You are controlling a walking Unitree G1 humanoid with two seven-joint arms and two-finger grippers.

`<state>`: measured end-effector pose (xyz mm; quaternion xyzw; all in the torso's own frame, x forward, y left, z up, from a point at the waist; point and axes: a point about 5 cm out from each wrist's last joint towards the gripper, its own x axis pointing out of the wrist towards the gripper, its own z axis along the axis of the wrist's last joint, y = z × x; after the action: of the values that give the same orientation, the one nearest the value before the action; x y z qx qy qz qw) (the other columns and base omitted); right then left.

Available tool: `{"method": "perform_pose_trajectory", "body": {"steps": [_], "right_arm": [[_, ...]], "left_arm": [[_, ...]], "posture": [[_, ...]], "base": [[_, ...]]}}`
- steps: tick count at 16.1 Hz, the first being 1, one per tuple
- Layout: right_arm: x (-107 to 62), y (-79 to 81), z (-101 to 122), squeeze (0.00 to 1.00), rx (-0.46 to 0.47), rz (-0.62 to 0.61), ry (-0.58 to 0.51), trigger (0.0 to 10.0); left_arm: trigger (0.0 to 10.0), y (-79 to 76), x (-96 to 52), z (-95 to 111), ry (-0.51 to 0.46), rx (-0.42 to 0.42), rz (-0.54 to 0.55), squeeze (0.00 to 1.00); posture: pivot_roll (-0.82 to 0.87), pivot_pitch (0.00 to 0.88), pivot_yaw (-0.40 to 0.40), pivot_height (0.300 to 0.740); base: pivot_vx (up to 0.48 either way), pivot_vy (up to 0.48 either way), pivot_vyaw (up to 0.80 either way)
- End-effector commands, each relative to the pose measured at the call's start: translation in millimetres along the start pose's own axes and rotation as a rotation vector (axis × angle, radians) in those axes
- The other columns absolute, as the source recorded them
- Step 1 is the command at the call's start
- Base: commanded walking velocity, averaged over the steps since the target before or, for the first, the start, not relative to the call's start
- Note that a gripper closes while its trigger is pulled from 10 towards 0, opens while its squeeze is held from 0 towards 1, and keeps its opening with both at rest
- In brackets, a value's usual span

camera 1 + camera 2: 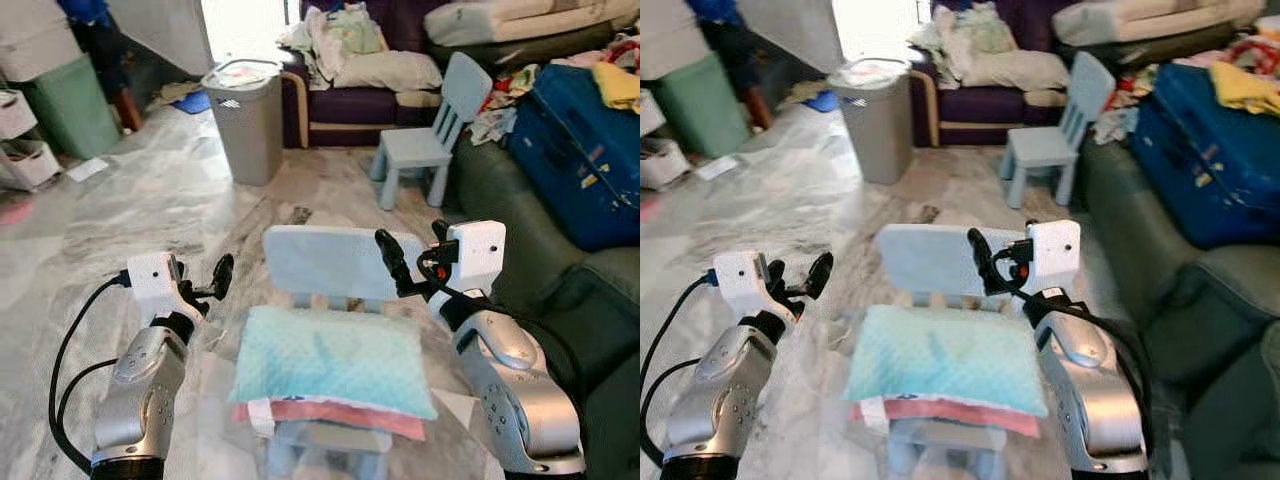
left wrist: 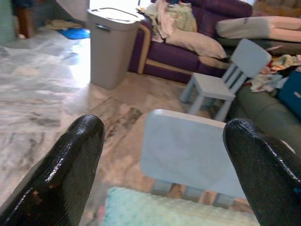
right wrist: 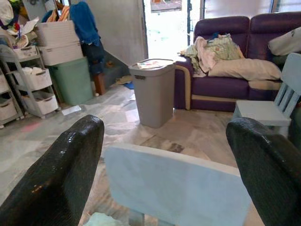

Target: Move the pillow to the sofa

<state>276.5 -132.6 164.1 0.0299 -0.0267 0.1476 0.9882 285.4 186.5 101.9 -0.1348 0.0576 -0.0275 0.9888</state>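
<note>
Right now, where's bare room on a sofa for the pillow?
Purple sofa: crowded with clothes and a beige cushion; bare strip below the cushion. Grey sofa on the right: bare seat below the blue suitcase. Pillow sits on the small chair.
</note>
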Motion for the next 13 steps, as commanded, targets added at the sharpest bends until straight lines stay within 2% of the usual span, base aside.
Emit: {"method": "perform_pose_trajectory", "body": {"steps": [1,5,9,10,13], "right_arm": [[-0.8,-0.2,6,0.00,-0.006,0.000,-0.027,10.0],[-6.0,-2.7,1,0.00,0.013,-0.017,0.006,10.0],[-21.4,1.0,-16,0.00,0.028,-0.018,0.093,10.0],[-27.6,2.6,-25,0.00,0.021,-0.013,0.143,10.0],[-35.4,2.6,-33,0.00,0.019,-0.015,0.194,10.0]], "left_arm": [[10.0,1.2,-0.9,-2,0.014,0.007,0.013,0.00],[10.0,0.9,-9.1,-10,0.046,0.040,0.000,0.00],[10.0,6.2,-31.5,-27,0.117,0.046,0.010,0.00],[10.0,8.3,-38.6,-31,0.140,0.052,0.012,0.00],[10.0,8.7,-47.7,-34,0.162,0.060,0.007,0.00]], "posture": [[-0.09,0.000,0.050,0.740],[-0.08,0.000,0.046,0.740],[-0.07,0.000,0.037,0.740],[-0.06,0.000,0.032,0.740],[-0.06,0.000,0.022,0.740]], "base": [[0.000,0.000,0.00],[0.000,0.000,0.00],[0.000,0.000,0.00],[0.000,0.000,0.00],[0.000,0.000,0.00]]}}
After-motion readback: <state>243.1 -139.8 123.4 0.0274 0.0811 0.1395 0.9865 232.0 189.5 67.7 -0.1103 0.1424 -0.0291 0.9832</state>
